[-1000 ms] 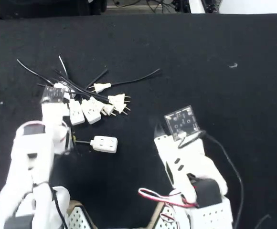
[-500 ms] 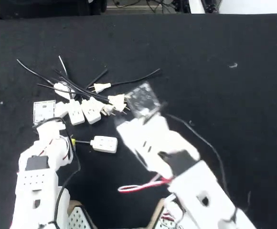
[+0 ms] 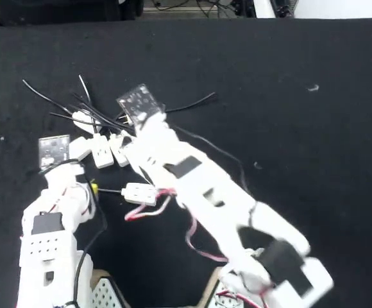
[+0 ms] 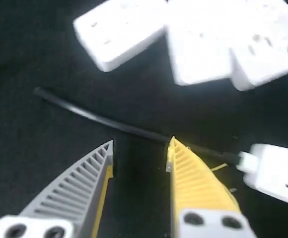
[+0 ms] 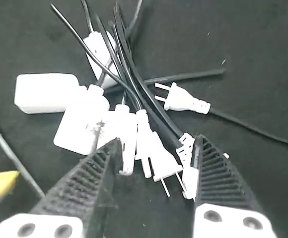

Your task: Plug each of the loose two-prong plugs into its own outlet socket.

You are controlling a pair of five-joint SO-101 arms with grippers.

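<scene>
several loose two-prong plugs [image 5: 159, 161] lie tangled with white socket blocks [image 5: 44, 92] and black cords [image 5: 129, 74] in the upper left of the high view. no plug is seen seated in the lone socket block [image 3: 140, 193] lower down. within the last second the right arm is swung from the lower centre of that view up and across to the pile. the right gripper [image 5: 158, 148] is now held just above the plugs, its fingers spread wide on either side of two of them. the left arm is drawn back toward the lower left. the left gripper [image 4: 141, 148] is spread too, poised over the lone block's cord [image 4: 99, 119]. a first plug pickup is judged to be at hand, with the plugging itself yet to be started.
</scene>
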